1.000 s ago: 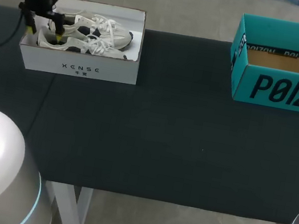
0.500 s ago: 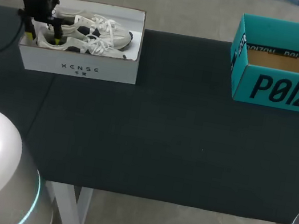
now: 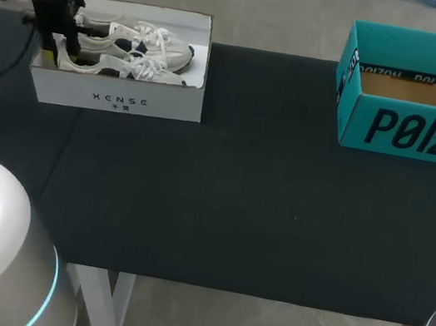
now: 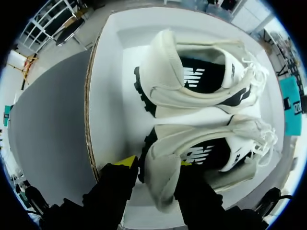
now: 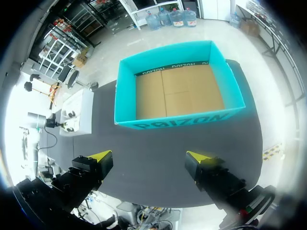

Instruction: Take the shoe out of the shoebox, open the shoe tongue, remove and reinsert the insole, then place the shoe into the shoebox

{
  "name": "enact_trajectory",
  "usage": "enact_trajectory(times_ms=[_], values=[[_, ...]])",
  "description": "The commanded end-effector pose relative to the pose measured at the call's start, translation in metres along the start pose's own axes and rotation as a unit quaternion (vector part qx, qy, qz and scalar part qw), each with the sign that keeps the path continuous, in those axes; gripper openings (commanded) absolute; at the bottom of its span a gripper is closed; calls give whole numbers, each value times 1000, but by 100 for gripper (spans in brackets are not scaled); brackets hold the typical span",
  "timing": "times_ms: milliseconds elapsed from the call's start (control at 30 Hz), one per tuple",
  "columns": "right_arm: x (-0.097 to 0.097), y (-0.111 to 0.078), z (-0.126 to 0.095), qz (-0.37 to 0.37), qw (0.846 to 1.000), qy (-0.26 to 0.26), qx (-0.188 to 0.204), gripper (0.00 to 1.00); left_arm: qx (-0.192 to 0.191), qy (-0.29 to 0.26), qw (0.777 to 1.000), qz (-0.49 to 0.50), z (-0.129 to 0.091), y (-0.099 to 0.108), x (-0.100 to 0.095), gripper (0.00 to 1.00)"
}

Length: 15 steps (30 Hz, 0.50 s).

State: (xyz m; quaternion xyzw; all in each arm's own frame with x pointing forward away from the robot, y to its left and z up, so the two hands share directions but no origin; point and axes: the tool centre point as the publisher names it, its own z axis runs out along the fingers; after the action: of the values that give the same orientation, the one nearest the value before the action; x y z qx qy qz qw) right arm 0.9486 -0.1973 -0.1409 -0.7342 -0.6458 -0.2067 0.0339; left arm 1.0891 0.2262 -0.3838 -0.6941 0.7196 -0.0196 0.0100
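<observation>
Left pincer (image 4: 156,163) clamps heel of near shoe (image 4: 211,153), one finger each side. Shoe stands upright in white shoebox (image 3: 119,99), beside far shoe (image 4: 192,86). One yellow tip mostly hidden behind heel. Right pincer (image 5: 151,160) spread wide, holds nothing, hovers before teal box (image 3: 410,129); head view cuts it off, one tip showing. Both boxes on dark surface (image 3: 237,200), well apart.
</observation>
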Motion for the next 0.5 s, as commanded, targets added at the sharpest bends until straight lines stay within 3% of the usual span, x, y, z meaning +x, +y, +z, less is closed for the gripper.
enact_trajectory(times_ms=[33,67,100,367,500], values=[[0,0,0,0,1000,-1,0,100,-5,-2,1000,1,2,-4,3,12],[0,0,0,0,1000,-1,0,100,-7,-1,1000,2,2,-4,3,3],[0,0,0,0,1000,-1,0,100,-7,-1,1000,4,1,-5,2,0],[0,0,0,0,1000,-1,0,100,-1,-20,999,37,-15,-7,-11,0],[0,0,0,0,1000,-1,0,100,1,-14,998,69,-34,-8,-10,0]])
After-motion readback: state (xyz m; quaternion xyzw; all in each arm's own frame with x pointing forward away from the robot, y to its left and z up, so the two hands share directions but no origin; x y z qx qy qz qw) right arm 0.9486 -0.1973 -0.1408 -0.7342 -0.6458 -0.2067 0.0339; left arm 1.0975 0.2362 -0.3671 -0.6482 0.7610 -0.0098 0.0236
